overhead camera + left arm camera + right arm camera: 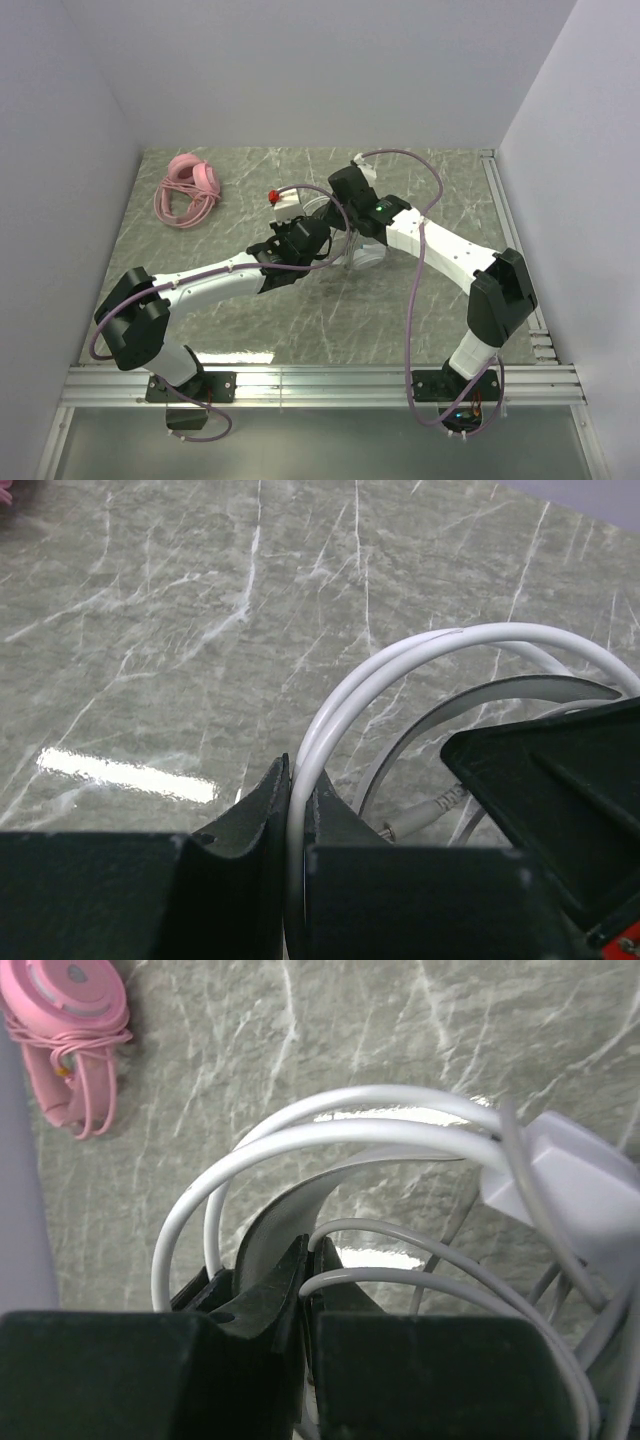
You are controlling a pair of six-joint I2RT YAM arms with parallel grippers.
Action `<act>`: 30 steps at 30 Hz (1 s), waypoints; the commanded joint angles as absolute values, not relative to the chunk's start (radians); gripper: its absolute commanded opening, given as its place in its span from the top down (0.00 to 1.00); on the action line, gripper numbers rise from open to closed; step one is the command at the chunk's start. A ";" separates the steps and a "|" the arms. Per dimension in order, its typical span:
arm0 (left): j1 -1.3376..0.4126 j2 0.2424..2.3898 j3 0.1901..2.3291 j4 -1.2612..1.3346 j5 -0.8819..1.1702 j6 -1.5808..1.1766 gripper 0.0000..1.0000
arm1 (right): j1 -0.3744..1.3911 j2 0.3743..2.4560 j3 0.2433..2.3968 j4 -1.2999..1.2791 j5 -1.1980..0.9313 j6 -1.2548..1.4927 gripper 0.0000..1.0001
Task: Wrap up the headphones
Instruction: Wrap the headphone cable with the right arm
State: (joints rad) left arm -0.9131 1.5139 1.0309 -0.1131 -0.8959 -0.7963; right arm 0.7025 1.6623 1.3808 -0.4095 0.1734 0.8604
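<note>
So, left gripper (297, 780): clamped on the white cable (400, 660)
right gripper (310, 1255): pinched shut on the white cable
white headphones (365, 257): mid table (300, 330), right between both grippers
pink headphones (190, 188): far left corner, well apart, pink cable (95, 1090) bundled on them

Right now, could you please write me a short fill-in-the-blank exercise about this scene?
The pink headphones lie on the table, in its far ____ corner.
The left gripper is shut on a ____ cable.
The right gripper is ____, not open.
Missing words: left; white; shut.
</note>
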 commanded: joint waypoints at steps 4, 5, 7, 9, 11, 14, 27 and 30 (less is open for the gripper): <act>-0.910 1.490 1.078 -0.072 -0.887 -0.877 1.00 | 0.710 1.675 1.371 -0.430 0.293 0.822 1.00; -0.910 1.485 1.077 -0.072 -0.873 -0.879 1.00 | 0.710 1.690 1.373 -0.431 0.302 0.818 1.00; -0.910 1.482 1.075 -0.084 -0.861 -0.897 1.00 | 0.710 1.707 1.379 -0.433 0.311 0.819 1.00; -0.910 1.477 1.075 -0.107 -0.850 -0.920 1.00 | 0.710 1.732 1.381 -0.426 0.318 0.821 1.00; -0.910 1.468 1.072 -0.103 -0.838 -0.936 1.00 | 0.710 1.743 1.374 -0.414 0.314 0.827 1.00; -0.910 1.462 1.072 -0.098 -0.815 -0.948 1.00 | 0.716 1.769 1.373 -0.410 0.324 0.831 1.00; -0.905 1.514 1.111 -0.123 -0.775 -1.020 1.00 | 0.726 1.825 1.373 -0.411 0.275 0.796 1.00; -0.897 1.537 1.111 -0.118 -0.767 -1.038 1.00 | 0.726 1.836 1.371 -0.408 0.233 0.781 1.00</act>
